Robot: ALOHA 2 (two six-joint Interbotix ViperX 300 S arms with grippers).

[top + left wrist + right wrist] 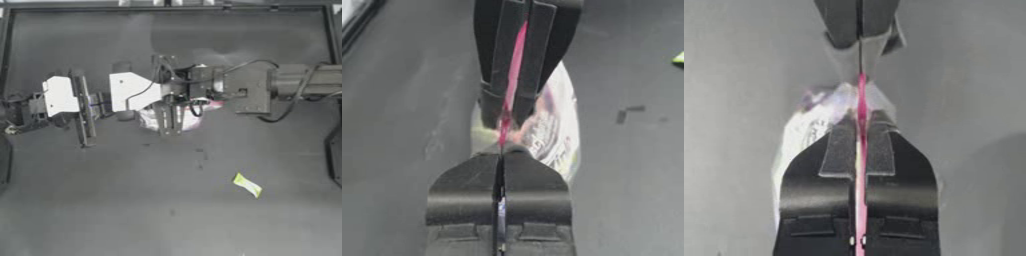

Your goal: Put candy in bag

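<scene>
The bag (pixel 150 120) is a clear pouch with a pink rim strip, held up off the table left of centre and mostly hidden under the right arm. My left gripper (pixel 107 104) (pixel 500 152) is shut on one end of the pink strip. My right gripper (pixel 123 106) (pixel 861 117) faces it and is shut on the same strip a short way along. The bag's body (pixel 556 130) (pixel 811 130) hangs to one side of the jaws. The candy (pixel 247 185) (pixel 679 58), a small yellow-green wrapped piece, lies flat on the table well clear of both grippers, toward the front right.
The dark table (pixel 100 200) is bordered by a raised frame (pixel 167 7) along the back. A dark object (pixel 336 155) sits at the right edge. The right arm (pixel 294 82) stretches across the middle from the right.
</scene>
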